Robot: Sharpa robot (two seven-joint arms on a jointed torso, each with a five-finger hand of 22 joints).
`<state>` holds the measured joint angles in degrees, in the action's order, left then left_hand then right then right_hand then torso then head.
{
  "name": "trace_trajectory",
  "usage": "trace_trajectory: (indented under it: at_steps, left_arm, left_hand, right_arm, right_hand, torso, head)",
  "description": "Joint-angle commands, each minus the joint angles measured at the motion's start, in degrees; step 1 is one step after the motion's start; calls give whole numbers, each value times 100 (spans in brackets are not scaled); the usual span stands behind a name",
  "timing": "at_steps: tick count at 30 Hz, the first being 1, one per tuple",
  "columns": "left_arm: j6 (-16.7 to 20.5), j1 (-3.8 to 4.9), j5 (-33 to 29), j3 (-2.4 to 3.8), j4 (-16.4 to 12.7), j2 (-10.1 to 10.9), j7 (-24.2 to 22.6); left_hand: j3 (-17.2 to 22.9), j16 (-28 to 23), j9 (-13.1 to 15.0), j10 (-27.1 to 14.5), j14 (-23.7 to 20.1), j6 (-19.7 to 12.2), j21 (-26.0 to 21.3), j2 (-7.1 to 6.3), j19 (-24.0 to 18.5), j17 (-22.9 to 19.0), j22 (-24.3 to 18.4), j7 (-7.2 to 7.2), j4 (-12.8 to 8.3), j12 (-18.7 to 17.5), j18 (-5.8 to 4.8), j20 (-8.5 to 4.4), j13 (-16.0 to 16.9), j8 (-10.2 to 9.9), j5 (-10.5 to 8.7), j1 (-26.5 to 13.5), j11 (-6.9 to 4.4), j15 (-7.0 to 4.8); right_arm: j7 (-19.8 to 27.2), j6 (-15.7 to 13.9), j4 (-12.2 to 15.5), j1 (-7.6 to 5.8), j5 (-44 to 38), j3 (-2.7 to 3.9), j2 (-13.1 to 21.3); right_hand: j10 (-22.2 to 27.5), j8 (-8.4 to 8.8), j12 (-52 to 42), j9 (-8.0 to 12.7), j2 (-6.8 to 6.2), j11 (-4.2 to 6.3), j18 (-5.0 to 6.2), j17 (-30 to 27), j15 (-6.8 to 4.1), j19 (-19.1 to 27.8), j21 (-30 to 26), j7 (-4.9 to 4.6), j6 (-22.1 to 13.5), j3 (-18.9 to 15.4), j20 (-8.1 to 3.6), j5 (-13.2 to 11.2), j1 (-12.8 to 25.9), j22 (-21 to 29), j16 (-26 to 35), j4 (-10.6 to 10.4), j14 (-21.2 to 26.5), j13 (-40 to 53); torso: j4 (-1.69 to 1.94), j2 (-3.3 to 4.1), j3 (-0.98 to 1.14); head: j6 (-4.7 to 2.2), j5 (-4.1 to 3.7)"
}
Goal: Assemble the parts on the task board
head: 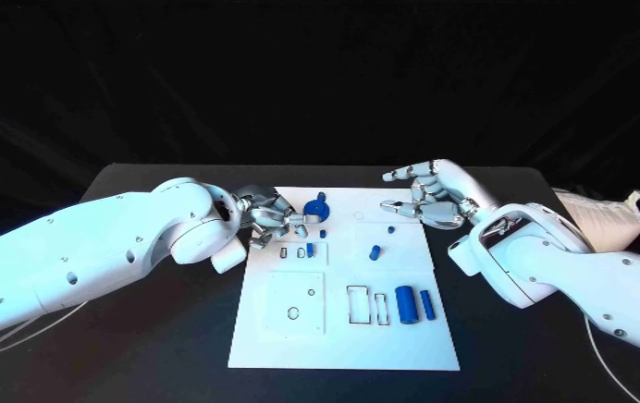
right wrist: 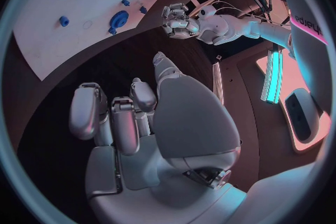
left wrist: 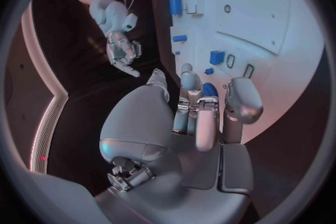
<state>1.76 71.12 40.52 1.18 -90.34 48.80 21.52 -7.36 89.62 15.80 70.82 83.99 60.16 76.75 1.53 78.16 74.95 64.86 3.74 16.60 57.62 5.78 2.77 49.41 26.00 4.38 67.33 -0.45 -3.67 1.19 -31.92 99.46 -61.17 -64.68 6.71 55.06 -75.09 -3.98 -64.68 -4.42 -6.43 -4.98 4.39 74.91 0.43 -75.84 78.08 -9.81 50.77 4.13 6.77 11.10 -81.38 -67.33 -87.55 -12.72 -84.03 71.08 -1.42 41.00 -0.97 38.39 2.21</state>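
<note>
A black table [head: 147, 329] fills the lower part of the head view, with black drapery hanging behind it. In the middle lies the white task board [head: 334, 338], a long plate running from the far edge towards the robot.

Blue parts are scattered over the board. A round disc-shaped part [head: 316, 207] sits near the far left corner. A small oblong part [head: 375, 253] lies near the middle, with a tiny blue piece [head: 391, 230] just beyond it. Nearer the robot, on the right side of the board, a thick blue cylinder [head: 405, 304] and a slimmer blue peg [head: 427, 304] lie side by side, next to rectangular cut-outs. A raised white square panel [head: 295, 302] occupies the near left part of the board.

The left hand [head: 274, 219] reaches in over the far left edge of the board, just beside the disc-shaped part. Its fingers are curled inward over the plate; the left wrist view shows fingertips [left wrist: 187, 73] close to small blue pieces, but whether anything is pinched cannot be told.

The right hand [head: 434, 195] hovers at the far right edge of the board, over the table rim, fingers apart and gently bent, holding nothing. The right wrist view shows its palm clear of the board.
</note>
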Motion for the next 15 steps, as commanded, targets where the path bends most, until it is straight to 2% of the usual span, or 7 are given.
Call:
trace_trajectory:
  at_steps: [1, 5, 10, 15]
  left_arm:
    - [-731, 108, 1538, 0, 88, -140, 1196]
    - [-907, 211, 1771, -1, 213, -333, 1362]
    - [-1082, 268, 1907, -7, 368, -521, 1456]
    - [-1178, 287, 1967, -35, 547, -747, 1500]
  left_hand:
    - [-163, 38, 384, 125, 601, -142, 176, 86, 99, 1505, 285, -56, 10, 324, -139, -31, 352, 417, -77, -9, -28, -61]
    - [-351, 38, 780, 194, 601, -345, 288, 135, 162, 1505, 482, -90, 8, 509, -168, -53, 567, 771, -126, -55, -50, -68]
    - [-514, 38, 1031, 296, 601, -444, 416, 152, 267, 1505, 714, -112, 7, 687, -207, -78, 776, 971, -150, -132, -83, -81]
    - [-609, 38, 1189, 387, 601, -494, 496, 172, 335, 1505, 862, -136, 8, 844, -234, -95, 962, 1092, -159, -155, -101, -101]
  right_arm:
    - [35, 53, -55, -11, 406, 0, 12]
    - [-10, 136, -102, -18, 406, 1, 27]
    - [-60, 201, -136, -21, 381, 1, 25]
    - [-97, 232, -166, -22, 371, 1, 11]
  right_hand:
    - [20, -24, 26, -10, 22, 19, 42, 1006, 11, -4, -5, -7, 56, 1, -1, 35, -17, 14, 28, 22, -480, -9]
    - [29, -24, 42, -10, 26, 20, 45, 985, 10, 7, -14, -6, 59, -1, -2, 39, -15, 31, 40, 20, -475, -23]
    - [69, -22, 112, -11, 32, 23, 51, 958, 7, 24, -29, -2, 67, -4, -4, 50, -13, 58, 55, 19, -468, -78]
    - [83, -18, 144, -12, 45, 33, 52, 951, -1, 28, -35, 7, 84, -10, -11, 84, -17, 65, 61, 20, -466, -112]
  torso:
    - [-35, -38, 35]
    - [-40, -37, 37]
    - [-48, -31, 35]
    - [-31, -30, 25]
  head:
    - [27, 64]
    - [42, 71]
    - [75, 104]
    - [99, 108]
